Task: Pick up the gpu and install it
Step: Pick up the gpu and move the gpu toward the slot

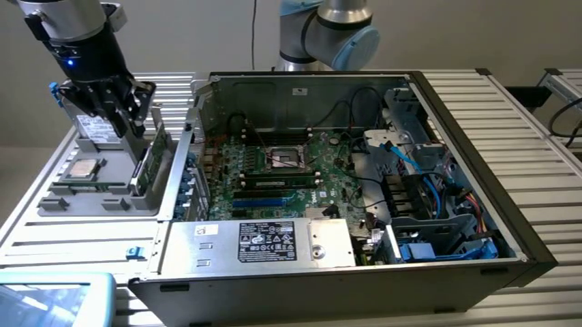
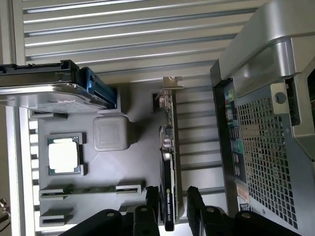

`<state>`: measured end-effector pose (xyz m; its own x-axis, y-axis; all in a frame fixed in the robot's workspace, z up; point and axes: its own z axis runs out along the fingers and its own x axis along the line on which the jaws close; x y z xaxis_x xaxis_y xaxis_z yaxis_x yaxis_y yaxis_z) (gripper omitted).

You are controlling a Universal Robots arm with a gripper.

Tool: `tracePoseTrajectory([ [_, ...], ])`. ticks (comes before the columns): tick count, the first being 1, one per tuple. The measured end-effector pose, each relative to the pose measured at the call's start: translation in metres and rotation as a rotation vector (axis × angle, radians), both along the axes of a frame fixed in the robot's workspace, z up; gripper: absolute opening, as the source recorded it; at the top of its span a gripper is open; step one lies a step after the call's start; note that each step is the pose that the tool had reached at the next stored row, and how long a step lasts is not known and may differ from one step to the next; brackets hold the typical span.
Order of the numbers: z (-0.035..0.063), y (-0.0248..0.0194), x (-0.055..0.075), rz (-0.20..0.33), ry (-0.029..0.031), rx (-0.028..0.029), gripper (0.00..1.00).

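Note:
The gpu (image 2: 168,147) stands on edge in a slot of the grey parts tray (image 2: 138,162); its black cooler side and silver end bracket show in the wrist view. In the exterior view the gpu (image 1: 152,162) is the green card upright at the tray's right side. My gripper (image 1: 127,126) hangs just above it at the exterior view's left. In the wrist view the gripper (image 2: 172,194) is open, one black finger on each side of the card's near end, with a gap showing on one side.
The tray also holds a processor chip (image 2: 64,154), a silver hard drive (image 2: 49,91) and a memory stick (image 2: 91,189). Right beside the tray lies the open computer case (image 1: 473,170), with its motherboard (image 1: 282,170), power supply (image 1: 264,242) and cables. The case's rear wall (image 2: 266,128) is close to the gpu.

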<state>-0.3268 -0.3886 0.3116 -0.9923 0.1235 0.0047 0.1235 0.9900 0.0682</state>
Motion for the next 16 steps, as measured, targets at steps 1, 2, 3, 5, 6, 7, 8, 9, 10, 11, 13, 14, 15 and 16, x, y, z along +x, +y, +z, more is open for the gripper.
tracePoseTrajectory([
  [1, -0.0018, 0.0000, 0.000, 0.000, 0.0007, 0.0004, 0.38],
  [2, -0.0036, 0.0000, 0.000, 0.000, 0.0011, 0.0009, 0.38],
  [3, -0.0054, 0.0000, 0.000, 0.000, 0.0017, 0.0016, 0.38],
  [5, -0.0089, 0.0000, 0.000, 0.000, 0.0035, 0.0030, 0.38],
  [6, -0.0103, -0.0001, 0.001, 0.000, 0.0049, 0.0035, 0.38],
  [7, -0.0119, -0.0001, 0.001, 0.000, 0.0067, 0.0043, 0.38],
  [8, -0.0132, 0.0000, 0.002, 0.000, 0.0087, 0.0052, 0.38],
  [9, -0.0144, 0.0000, 0.002, 0.000, 0.0114, 0.0060, 0.38],
  [10, -0.0155, 0.0000, 0.003, 0.000, 0.0136, 0.0069, 0.38],
  [11, -0.0168, 0.0000, 0.004, 0.000, 0.0154, 0.0077, 0.38],
  [13, -0.0195, -0.0001, 0.006, 0.000, 0.0199, 0.0091, 0.38],
  [14, -0.0208, -0.0001, 0.007, 0.000, 0.0230, 0.0095, 0.38],
  [15, -0.0221, -0.0001, 0.007, 0.000, 0.0254, 0.0098, 0.38],
  [16, -0.0235, -0.0001, 0.007, 0.000, 0.0275, 0.0101, 0.38],
])
